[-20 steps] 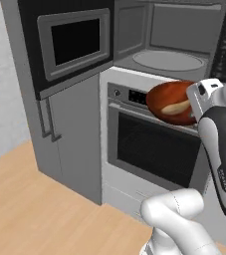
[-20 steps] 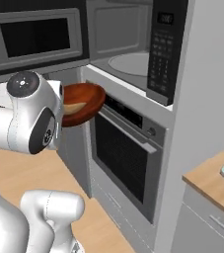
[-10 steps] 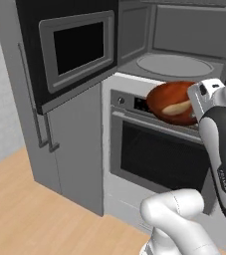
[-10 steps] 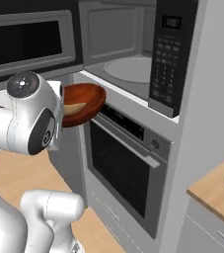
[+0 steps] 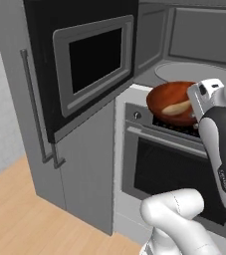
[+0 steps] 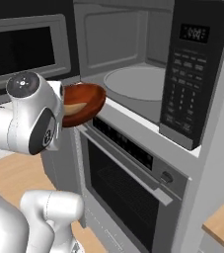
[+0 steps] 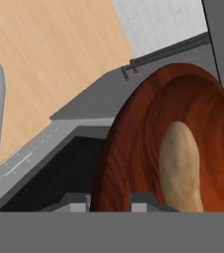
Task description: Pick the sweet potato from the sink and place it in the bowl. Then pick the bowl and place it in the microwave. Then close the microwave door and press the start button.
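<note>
Here the fingers pinch the bowl rim, sweet potato inside.

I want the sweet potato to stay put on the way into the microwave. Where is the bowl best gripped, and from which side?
By its rim: the bowl is wide and shallow, so its thin edge is probably all the fingers can span. The gripper pinches the robot-side rim, leaving the far edge free to enter the microwave first, sweet potato lying inside.

Left and right base views look forward and down from behind the arm, sharing the open grey microwave. Hand view faces closely along the glossy reddish-brown bowl.
</note>
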